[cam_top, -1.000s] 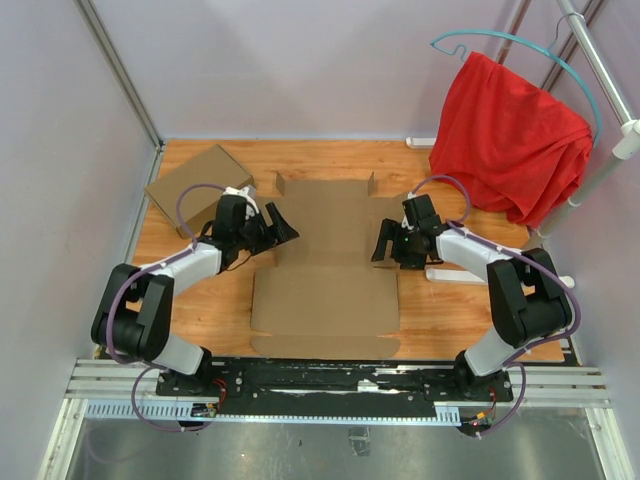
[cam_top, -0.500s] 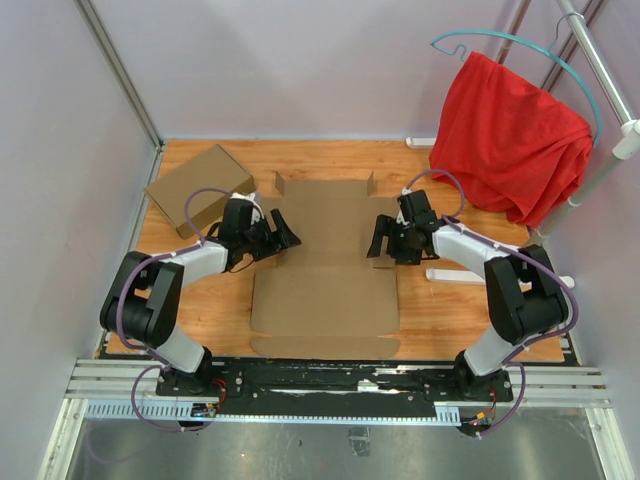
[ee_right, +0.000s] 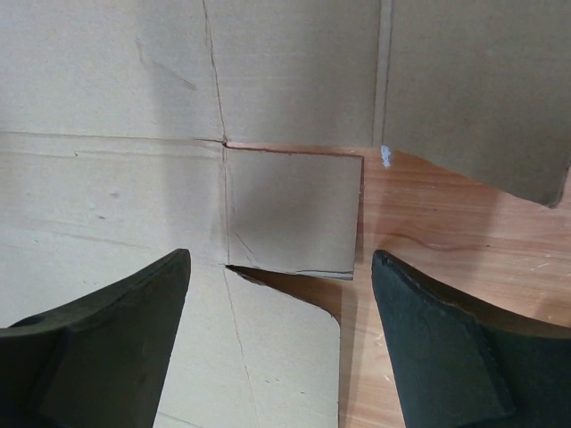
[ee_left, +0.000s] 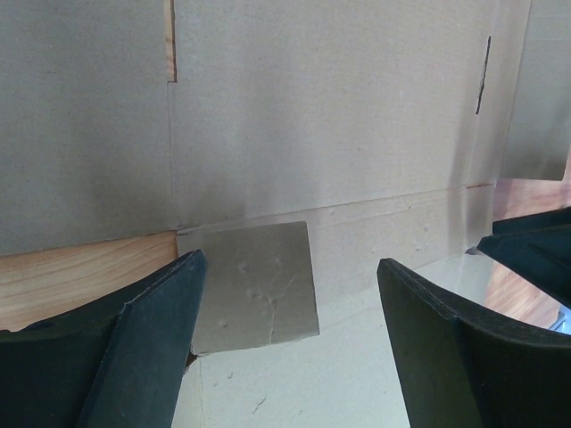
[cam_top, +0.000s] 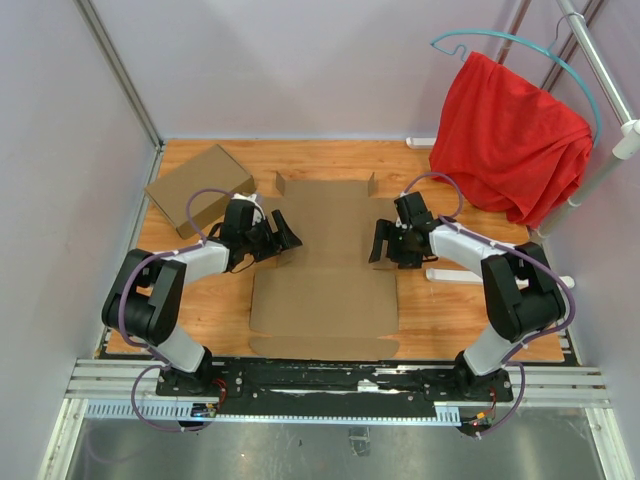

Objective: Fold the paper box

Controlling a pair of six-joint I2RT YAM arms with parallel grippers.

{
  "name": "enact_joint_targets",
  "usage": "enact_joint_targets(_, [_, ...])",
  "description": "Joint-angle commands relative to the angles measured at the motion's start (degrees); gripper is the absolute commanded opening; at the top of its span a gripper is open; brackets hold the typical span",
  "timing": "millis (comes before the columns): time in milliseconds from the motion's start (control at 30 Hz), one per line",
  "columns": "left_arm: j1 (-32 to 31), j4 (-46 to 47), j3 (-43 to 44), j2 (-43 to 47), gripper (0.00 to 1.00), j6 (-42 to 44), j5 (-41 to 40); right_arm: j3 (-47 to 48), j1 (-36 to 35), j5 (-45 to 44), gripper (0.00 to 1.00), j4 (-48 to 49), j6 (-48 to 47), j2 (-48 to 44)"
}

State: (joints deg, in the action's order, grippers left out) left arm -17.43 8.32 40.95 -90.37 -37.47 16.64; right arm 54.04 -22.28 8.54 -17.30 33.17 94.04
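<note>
With your left gripper and right gripper both gaping empty above the flat paper box, centre each side tab between the fingertips before closing.

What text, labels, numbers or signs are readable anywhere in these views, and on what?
No readable text in any view.
paper box: plain brown cardboard, only creases and cuts, no print in the top view or either wrist view.
second cardboard box at the far left: no visible print.
red cloth on the hanger: plain, no label seen.
Arms and base rail: any markings are too small to read.
</note>
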Motion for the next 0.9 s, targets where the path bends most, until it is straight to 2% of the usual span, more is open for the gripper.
enact_joint_targets(0, [-0.4,1.0,0.5,-0.6,0.84,1.0,0.3,-0.7,-0.7,1.6,0.84,2.0,0.1,0.8])
enact_joint_targets(267, [-0.4,0.7,0.0,-0.5,0.84,1.4,-0.1,-2.1,-0.7,9.8,0.84,9.0,0.7,-0.4])
enact_joint_targets(600, [-0.4,3.5,-1.6,-4.0,0.84,0.5,1.2,-1.3,-1.6,9.3,0.83,7.9,0.6,-5.1])
enact_joint_targets(867, [-0.5,7.3,-3.6,-8.0,0.83,-0.7,2.4,1.9,-3.7,10.4,0.83,8.6,0.2,-1.3])
